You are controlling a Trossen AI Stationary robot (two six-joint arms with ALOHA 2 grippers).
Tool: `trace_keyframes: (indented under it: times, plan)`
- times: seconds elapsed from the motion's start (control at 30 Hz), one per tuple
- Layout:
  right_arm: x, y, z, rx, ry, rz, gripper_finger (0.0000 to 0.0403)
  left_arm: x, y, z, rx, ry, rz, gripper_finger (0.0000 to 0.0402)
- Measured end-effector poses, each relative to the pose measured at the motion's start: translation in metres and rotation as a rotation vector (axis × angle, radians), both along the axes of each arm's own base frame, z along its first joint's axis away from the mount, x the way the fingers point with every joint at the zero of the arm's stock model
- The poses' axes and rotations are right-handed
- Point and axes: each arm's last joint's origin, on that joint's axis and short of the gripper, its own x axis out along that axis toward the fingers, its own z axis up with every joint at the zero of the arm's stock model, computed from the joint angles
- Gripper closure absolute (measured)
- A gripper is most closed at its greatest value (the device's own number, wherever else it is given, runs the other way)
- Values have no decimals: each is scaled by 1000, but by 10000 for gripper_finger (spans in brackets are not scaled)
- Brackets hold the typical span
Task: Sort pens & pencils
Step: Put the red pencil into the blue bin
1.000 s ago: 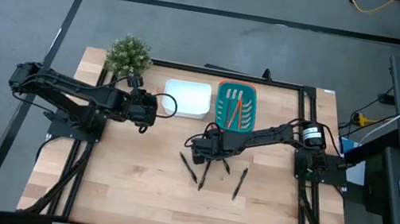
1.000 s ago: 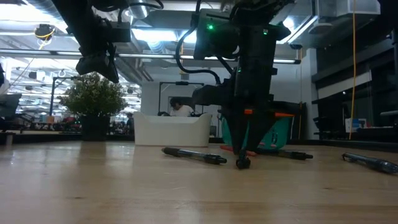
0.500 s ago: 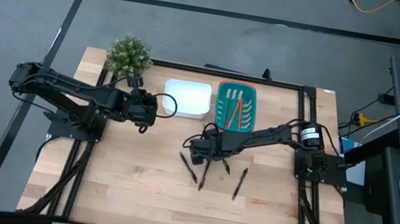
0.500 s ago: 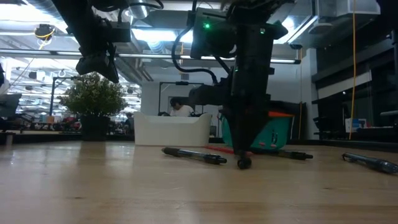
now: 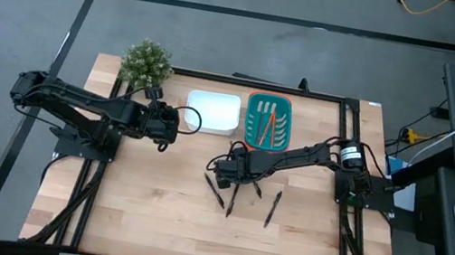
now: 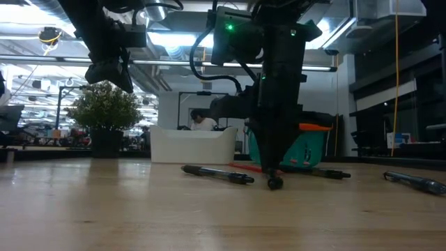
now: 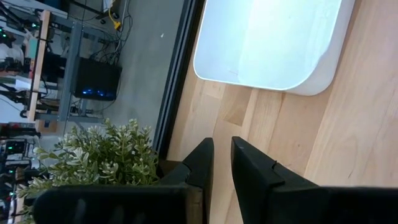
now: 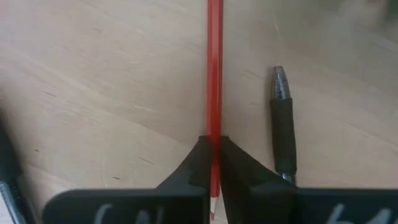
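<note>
My right gripper [image 5: 229,173] stands mid-table, pointing down, shut on a red pencil [image 8: 214,68] that lies among black pens [image 5: 216,191] [image 5: 272,208] on the wood. One pen [image 8: 283,127] lies right beside the pencil. More red and orange pencils lie in the teal tray [image 5: 252,104] at the far side. The white tray [image 5: 213,111] stands left of it. My left gripper [image 7: 222,163] hovers near the white tray, a narrow gap between its fingers, nothing in it. My right gripper pinches the red pencil's shaft [image 8: 214,134] between its two fingertips, close to its pointed end [image 8: 212,205]. The fingers come from above, pointing down, and lie across the pencil. I cannot tell whether the pencil rests on the table or is just off it.
A small potted plant [image 5: 146,62] stands at the far left corner. A black frame [image 5: 351,129] runs around the table's far and right sides. Bare wood lies along the near edge.
My right gripper's fingers stood apart over the red pencil and have shut on it. The gripper has stayed nearly where it was.
</note>
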Motion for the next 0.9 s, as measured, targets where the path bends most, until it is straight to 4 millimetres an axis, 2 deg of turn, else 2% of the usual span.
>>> trace_keyframes:
  times: [0.23, 0.47, 0.73, 0.9]
  plan:
    - [2, 1, 2, 6, -4, 8, 386, 0, 0, 0, 0, 0, 0, 351]
    - [10, 2, 20, 11, -23, 20, 400, 0, 0, 0, 0, 0, 0, 351]
    - [11, 6, 37, -9, 15, 36, 401, 0, 0, 0, 0, 1, 0, 351]
    - [11, 9, 38, -72, 7, 68, 385, 0, 0, 0, -17, -3, -2, 351]
